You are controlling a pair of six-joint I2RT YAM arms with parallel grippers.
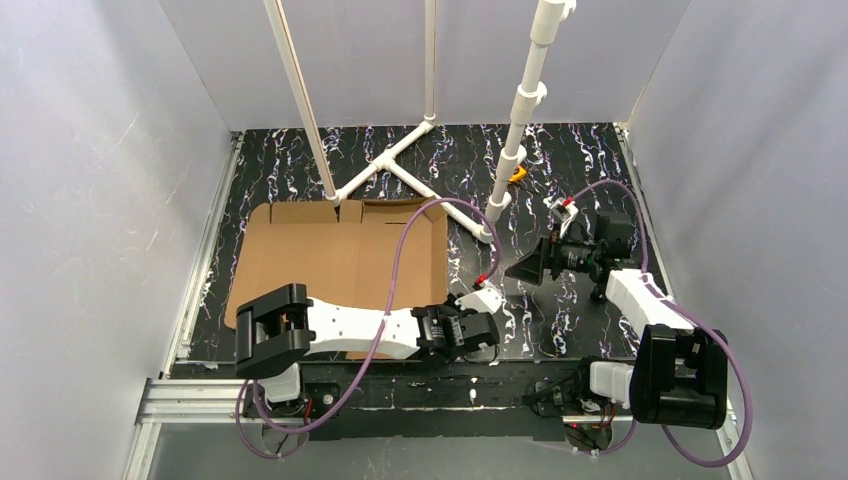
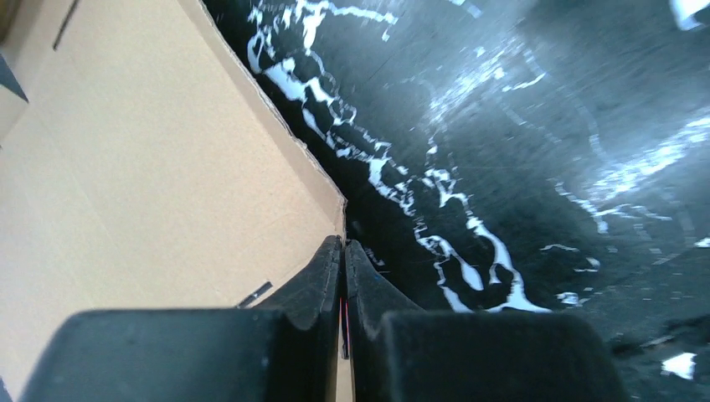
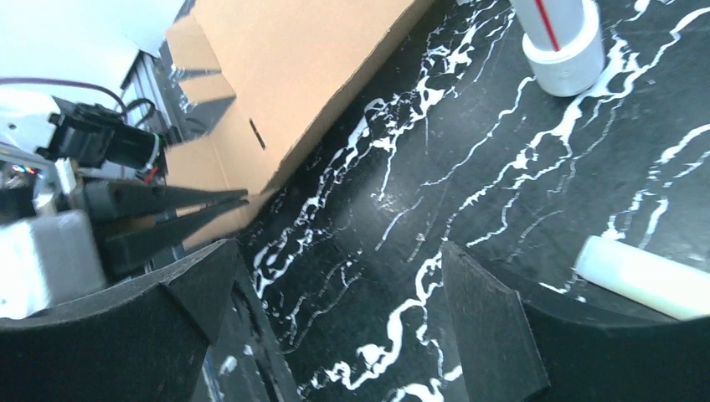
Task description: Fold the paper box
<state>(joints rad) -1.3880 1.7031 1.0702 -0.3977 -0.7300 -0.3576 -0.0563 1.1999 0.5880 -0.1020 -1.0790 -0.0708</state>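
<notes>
The paper box (image 1: pixel 330 255) is a brown corrugated sheet lying mostly flat on the black marbled table, left of centre. My left gripper (image 1: pixel 447 308) is at the box's near right corner. In the left wrist view the gripper (image 2: pixel 343 244) is shut on the edge of the cardboard (image 2: pixel 151 167), a thin strip of it showing between the pads. My right gripper (image 1: pixel 520 268) hovers to the right of the box, open and empty. In the right wrist view, the right gripper (image 3: pixel 335 251) has its jaws wide apart over bare table, with the box (image 3: pixel 310 75) at upper left.
A white PVC pipe frame (image 1: pixel 400 160) stands behind the box, with a leaning upright pipe (image 1: pixel 520 110) whose foot (image 3: pixel 561 42) is close to the right gripper. Another white pipe (image 3: pixel 645 280) lies by its right finger. A small orange object (image 1: pixel 517 175) sits at the back. Grey walls enclose the table.
</notes>
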